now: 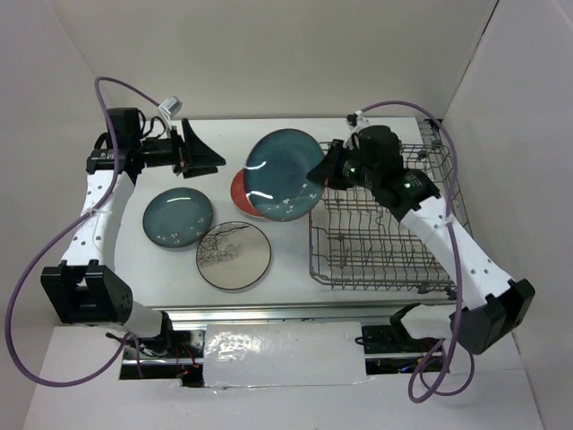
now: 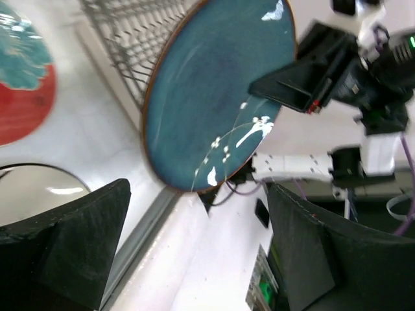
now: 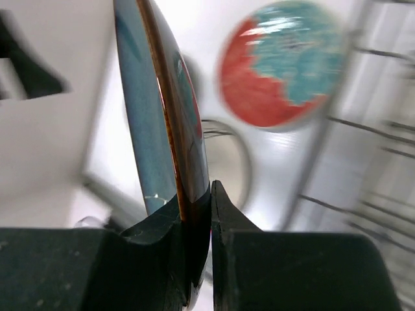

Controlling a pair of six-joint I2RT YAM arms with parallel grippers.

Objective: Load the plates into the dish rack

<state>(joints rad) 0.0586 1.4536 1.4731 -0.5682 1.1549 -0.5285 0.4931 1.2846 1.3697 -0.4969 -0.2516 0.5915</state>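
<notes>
Red plate (image 1: pixel 237 193) mostly hidden beneath large teal plate (image 1: pixel 285 175); cut by left edge in left wrist view. Dish rack (image 3: pixel 379 123) wires blurred in right wrist view. Teal plate's lower rim hidden between right jaws.

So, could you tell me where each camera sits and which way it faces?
Top external: overhead from behind, looking down at table, dish rack, left arm, right arm.
Left wrist: behind left gripper, facing the lifted teal plate between open fingers.
Right wrist: looks along right gripper, shut on that plate's rim.
Shared: teal plate.
</notes>
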